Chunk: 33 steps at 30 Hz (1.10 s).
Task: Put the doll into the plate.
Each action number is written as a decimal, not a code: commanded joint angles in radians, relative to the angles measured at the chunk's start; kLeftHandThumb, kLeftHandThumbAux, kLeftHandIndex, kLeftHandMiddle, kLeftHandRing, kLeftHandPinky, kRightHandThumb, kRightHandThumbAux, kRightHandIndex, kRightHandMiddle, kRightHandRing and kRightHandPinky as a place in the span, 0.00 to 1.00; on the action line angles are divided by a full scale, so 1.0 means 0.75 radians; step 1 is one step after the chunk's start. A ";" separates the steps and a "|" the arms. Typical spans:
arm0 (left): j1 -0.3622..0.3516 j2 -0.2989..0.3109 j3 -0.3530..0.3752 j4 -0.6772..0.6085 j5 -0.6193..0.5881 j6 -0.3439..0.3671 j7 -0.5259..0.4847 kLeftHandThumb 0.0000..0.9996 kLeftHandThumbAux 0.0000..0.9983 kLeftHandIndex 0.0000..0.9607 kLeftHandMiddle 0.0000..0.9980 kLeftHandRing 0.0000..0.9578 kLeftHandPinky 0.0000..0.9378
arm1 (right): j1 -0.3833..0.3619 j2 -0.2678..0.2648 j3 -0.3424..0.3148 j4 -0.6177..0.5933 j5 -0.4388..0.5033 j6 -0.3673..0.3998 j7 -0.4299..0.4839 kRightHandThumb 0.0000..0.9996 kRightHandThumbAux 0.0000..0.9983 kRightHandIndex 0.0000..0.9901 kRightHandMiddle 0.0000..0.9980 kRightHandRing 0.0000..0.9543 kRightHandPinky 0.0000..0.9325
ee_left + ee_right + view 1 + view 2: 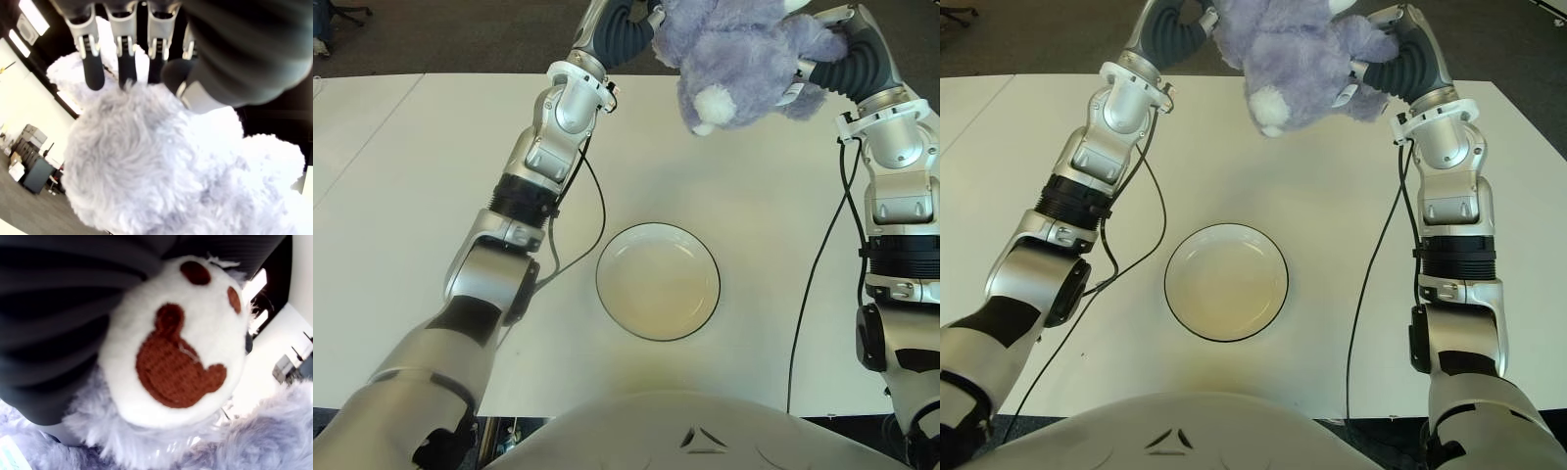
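While both hands' fingers [93, 58] clasp the doll [734, 59] aloft, the plate [658, 281] sits unobstructed on the table [411, 176].

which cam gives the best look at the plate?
Left eye view: the round white black-rimmed plate sits whole and unobstructed, empty, on the white table. The right eye view shows it equally complete. Both wrist views show only the fluffy purple plush doll; no plate.
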 commanded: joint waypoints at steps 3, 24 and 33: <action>0.257 0.049 -0.035 -0.362 0.034 0.056 -0.128 0.75 0.69 0.46 0.87 0.89 0.91 | 0.113 -0.021 0.003 -0.140 0.011 -0.054 0.040 0.43 0.72 0.81 0.89 0.93 0.92; 0.453 0.113 -0.031 -0.670 0.162 0.150 -0.207 0.75 0.69 0.46 0.86 0.89 0.89 | 0.283 -0.015 -0.037 -0.276 0.114 -0.054 0.155 0.41 0.74 0.82 0.90 0.93 0.93; 0.555 0.159 -0.002 -0.788 0.189 0.144 -0.238 0.75 0.69 0.46 0.89 0.91 0.90 | 0.489 -0.008 -0.029 -0.487 0.267 0.076 0.311 0.42 0.74 0.83 0.91 0.93 0.93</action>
